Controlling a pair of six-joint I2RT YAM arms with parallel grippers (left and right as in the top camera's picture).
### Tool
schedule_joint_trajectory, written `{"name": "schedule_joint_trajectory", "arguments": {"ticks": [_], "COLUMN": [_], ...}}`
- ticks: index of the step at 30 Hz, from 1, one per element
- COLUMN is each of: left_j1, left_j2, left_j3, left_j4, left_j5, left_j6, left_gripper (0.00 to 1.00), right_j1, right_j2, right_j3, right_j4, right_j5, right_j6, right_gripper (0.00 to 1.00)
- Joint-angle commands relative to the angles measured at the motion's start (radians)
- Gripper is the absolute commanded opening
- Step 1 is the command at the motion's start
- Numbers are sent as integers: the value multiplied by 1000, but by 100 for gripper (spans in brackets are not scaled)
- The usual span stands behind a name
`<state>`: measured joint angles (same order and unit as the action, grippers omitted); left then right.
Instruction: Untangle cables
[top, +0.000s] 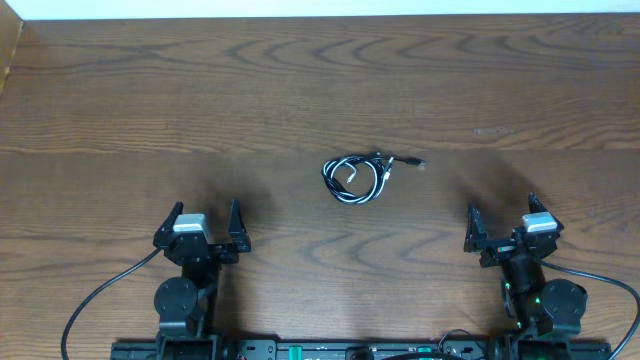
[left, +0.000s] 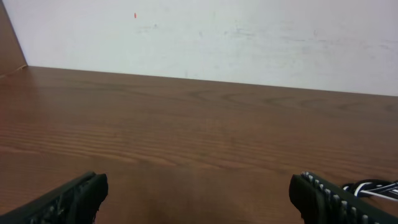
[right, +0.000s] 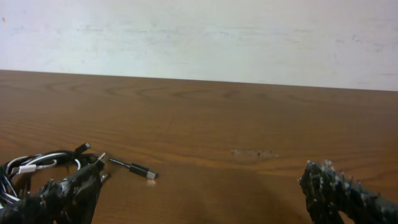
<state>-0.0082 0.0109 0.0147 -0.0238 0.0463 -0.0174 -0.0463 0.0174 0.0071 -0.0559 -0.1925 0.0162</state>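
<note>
Overhead: cables (top: 356, 178) lie tangled mid-counter (top: 300, 90), untouched. Left hand (top: 204, 220) and right hand (top: 502, 214) sit near, wide open and empty.
Left wrist: cables peek in at right.
Right wrist: cables at left.
Approach step; next, each hand likely pinches a separate strand.

Cables (top: 354, 181): thin black and white strands, looped together in one small tangle.
Position: lying flat near the middle of the worktop (top: 300, 80).
Plug (top: 415, 162): one dark-tipped end sticks out from the coil's right side.
</note>
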Motion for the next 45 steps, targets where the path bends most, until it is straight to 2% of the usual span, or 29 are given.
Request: {"name": "schedule_joint_trajectory", "arguments": {"ticks": [1, 35, 38, 45], "left_j1": [5, 5, 5, 5], "left_j2": [-6, -6, -6, -5], "left_j3": [-11, -11, -11, 1], "left_j4": [-47, -47, -39, -24], "left_j5": [-21, -21, -65, -61], "left_j6": [21, 21, 21, 21], "left_gripper": [98, 98, 98, 98], "right_j1": [9, 9, 9, 9], "right_j2": [-4, -4, -4, -3], "right_j3": [-2, -2, -2, 0], "right_j4": [-4, -4, -5, -5], "right_j5": [0, 3, 6, -8], "right_j6": [13, 12, -26, -32], "right_gripper": [99, 99, 99, 99]}}
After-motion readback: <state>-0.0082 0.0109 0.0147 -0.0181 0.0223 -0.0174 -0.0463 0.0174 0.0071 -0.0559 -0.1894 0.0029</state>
